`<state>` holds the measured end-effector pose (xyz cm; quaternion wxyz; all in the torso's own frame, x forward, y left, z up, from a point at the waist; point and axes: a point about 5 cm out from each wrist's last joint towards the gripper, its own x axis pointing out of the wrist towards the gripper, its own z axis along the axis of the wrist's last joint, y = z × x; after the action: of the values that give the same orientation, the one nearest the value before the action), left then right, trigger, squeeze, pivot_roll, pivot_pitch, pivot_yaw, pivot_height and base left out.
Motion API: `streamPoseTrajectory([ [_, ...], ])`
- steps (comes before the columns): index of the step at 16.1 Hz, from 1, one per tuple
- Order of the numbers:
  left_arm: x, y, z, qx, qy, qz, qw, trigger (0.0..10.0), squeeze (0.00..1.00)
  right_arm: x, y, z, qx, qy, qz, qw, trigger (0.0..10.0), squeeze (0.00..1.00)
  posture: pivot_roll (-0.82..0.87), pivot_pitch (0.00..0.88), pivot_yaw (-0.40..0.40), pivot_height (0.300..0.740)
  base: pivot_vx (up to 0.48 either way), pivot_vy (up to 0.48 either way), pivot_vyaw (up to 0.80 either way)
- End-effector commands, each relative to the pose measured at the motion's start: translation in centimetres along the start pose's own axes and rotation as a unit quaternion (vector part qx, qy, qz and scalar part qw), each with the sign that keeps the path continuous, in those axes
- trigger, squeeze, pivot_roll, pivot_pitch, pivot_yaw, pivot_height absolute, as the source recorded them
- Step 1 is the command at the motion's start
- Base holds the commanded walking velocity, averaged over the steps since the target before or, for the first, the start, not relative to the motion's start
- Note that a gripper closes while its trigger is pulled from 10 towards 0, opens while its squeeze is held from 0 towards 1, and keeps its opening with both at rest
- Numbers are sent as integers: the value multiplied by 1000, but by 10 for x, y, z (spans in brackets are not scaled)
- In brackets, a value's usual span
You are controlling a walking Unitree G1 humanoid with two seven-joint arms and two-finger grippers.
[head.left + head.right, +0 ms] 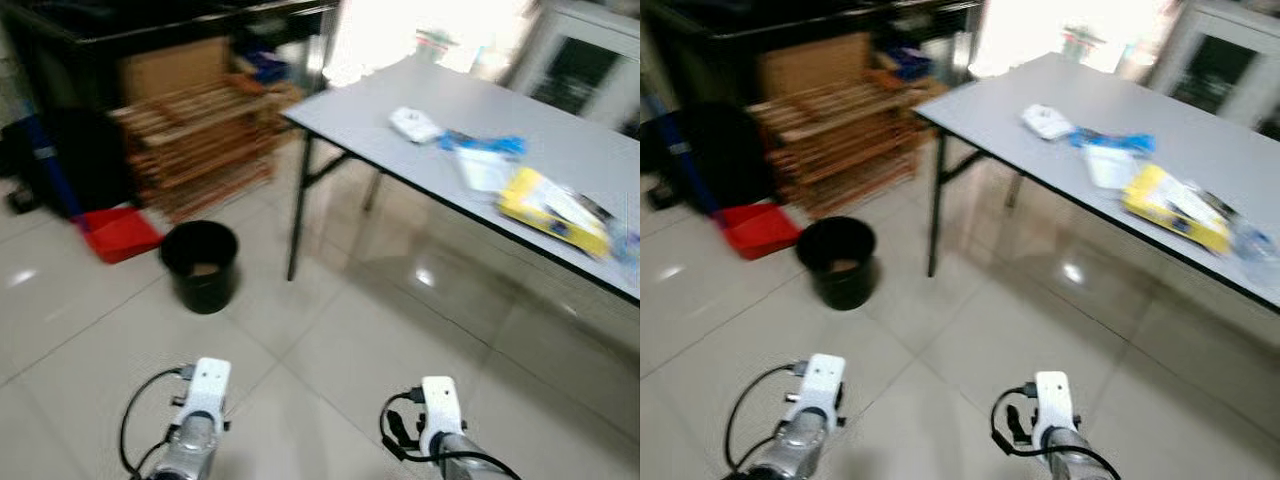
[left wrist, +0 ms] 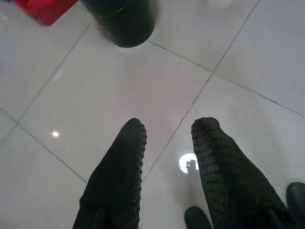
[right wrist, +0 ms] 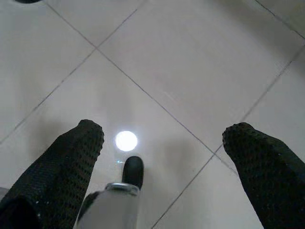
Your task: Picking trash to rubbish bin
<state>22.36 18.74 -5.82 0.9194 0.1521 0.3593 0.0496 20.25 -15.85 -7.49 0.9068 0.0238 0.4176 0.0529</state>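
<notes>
A black round rubbish bin [image 1: 201, 265] stands on the tiled floor, left of the table leg. On the grey folding table [image 1: 420, 160] lies trash: a white crumpled piece [image 1: 414, 124], a blue wrapper [image 1: 487, 145], a white paper [image 1: 484, 171] and a yellow packet [image 1: 554, 210]. My left gripper [image 2: 170, 126] hangs open over bare tiles, with the bin [image 2: 125, 20] some way ahead of it. My right gripper [image 3: 167, 130] is open wide above the floor and holds nothing. Both arms [image 1: 200, 400] [image 1: 438, 410] are low in front of me, far from the table.
A red dustpan-like tray [image 1: 118, 232] lies left of the bin. Behind it are stacked wooden slats [image 1: 200, 140] and a dark bench. The table's black legs [image 1: 297, 210] stand right of the bin. The head views are blurred.
</notes>
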Motion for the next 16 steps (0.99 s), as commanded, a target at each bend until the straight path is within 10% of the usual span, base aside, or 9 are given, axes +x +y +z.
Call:
streamPoseTrajectory([
  [1,-2,-11,0,1,4,-11,1000,10000,0,-1,-10,0,-1,3,-12,1000,10000,0,-21,26,-117,740,0,0,-775],
  [16,-1,-9,1,-1,5,-4,1000,10000,0,0,-8,6,-1,-5,-5,1000,10000,0,-22,46,-122,740,0,0,-767],
])
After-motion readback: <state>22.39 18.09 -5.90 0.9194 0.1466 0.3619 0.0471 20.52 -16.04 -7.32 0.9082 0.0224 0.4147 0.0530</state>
